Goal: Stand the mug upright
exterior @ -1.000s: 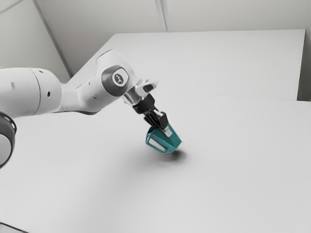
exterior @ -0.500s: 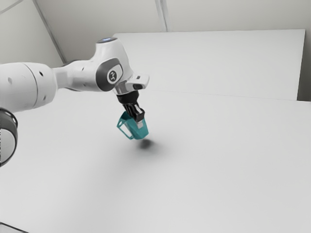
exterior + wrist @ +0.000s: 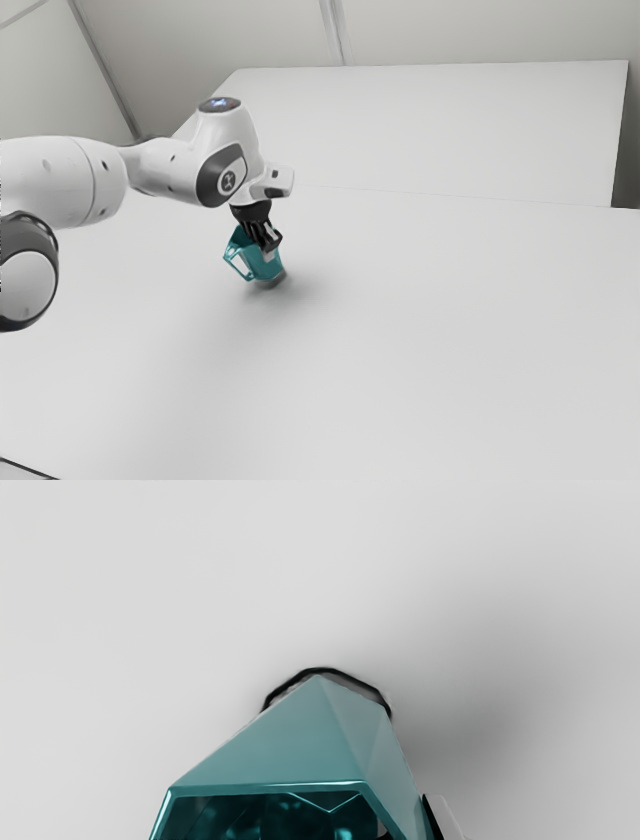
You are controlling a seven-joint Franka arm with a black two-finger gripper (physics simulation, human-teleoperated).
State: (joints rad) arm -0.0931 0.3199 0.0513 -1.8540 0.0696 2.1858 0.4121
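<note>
In the exterior view my gripper (image 3: 266, 246) points down at the teal mug (image 3: 260, 262), shut on its side wall. The mug leans a little, its mouth up and its base close above or on the table; contact is unclear. Its handle faces the exterior view's left. In the wrist view the faceted mug (image 3: 290, 740) shows its open mouth, with a dark outline round the base. Across the wall is my gripper (image 3: 412, 825), one finger outside and a small part of the other within the mouth.
The white table (image 3: 430, 350) spreads around the mug. Behind it stands a pale panel (image 3: 430, 130), and a dark-edged corner of something (image 3: 25, 470) lies at the exterior view's lower left.
My hand has carried the mug toward the exterior view's left and turned more vertical, so the mug leans less. Since the middle picture it has come down closer to its shadow.
</note>
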